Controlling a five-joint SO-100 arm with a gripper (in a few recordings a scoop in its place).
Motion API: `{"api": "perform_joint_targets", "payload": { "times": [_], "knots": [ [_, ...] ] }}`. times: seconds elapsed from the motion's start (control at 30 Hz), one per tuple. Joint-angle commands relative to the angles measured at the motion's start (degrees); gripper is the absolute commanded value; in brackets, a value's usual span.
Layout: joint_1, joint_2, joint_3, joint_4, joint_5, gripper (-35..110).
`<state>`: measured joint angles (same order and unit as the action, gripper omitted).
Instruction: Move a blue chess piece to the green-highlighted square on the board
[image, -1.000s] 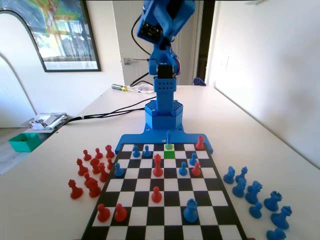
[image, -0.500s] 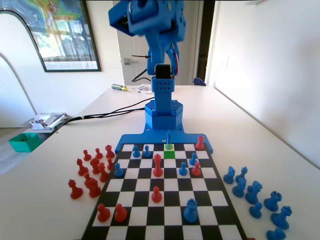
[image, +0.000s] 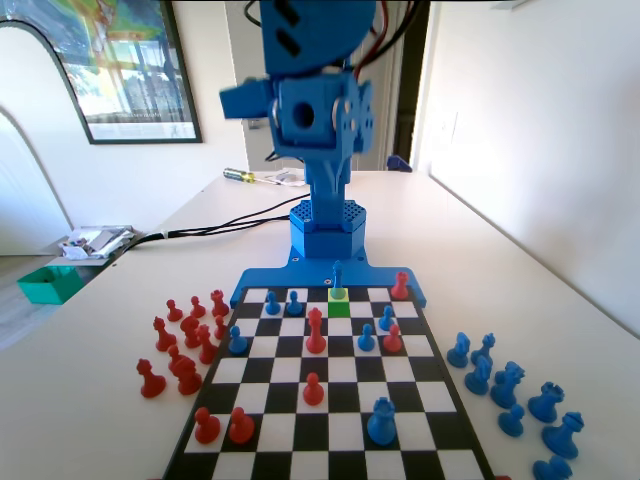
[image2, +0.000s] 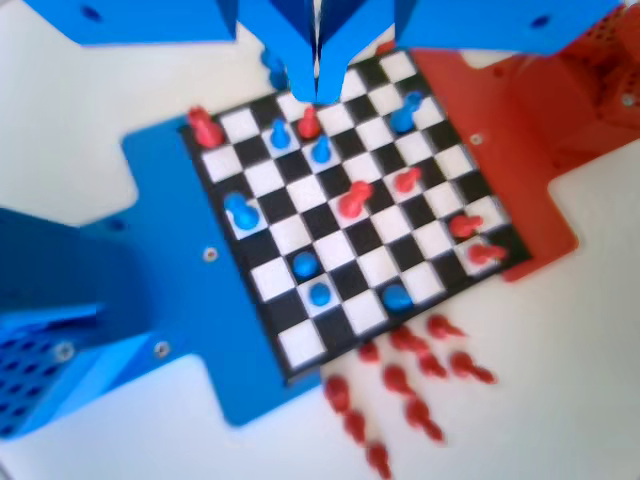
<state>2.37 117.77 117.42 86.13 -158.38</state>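
Observation:
A slim blue chess piece stands upright at the far end of the green-highlighted square, in the board's far rows. In the wrist view that piece sits by the board edge next to the blue base plate. My gripper hangs high above the board, its jaws pressed together with nothing between them. The fixed view has the blue arm lifted well clear of all pieces.
Red and blue pieces are scattered over the board, among them a fat round-headed blue one. Captured red pieces stand left of the board and blue ones right of it. A green box sits at the table's left edge.
The arm's raised head has swung and turned toward the fixed camera, dropping somewhat. No piece on the board has moved.

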Motion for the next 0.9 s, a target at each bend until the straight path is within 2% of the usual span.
{"api": "perform_joint_targets", "payload": {
  "times": [0.0, 0.27, 0.87],
  "knots": [
    [-0.3, 0.4, 4.0, -5.1, -3.1, 4],
    [0.4, 0.0, 15.3, -15.7, -4.0, 8],
    [-3.6, 0.7, 22.7, -18.3, -0.2, 10]
  ]
}}
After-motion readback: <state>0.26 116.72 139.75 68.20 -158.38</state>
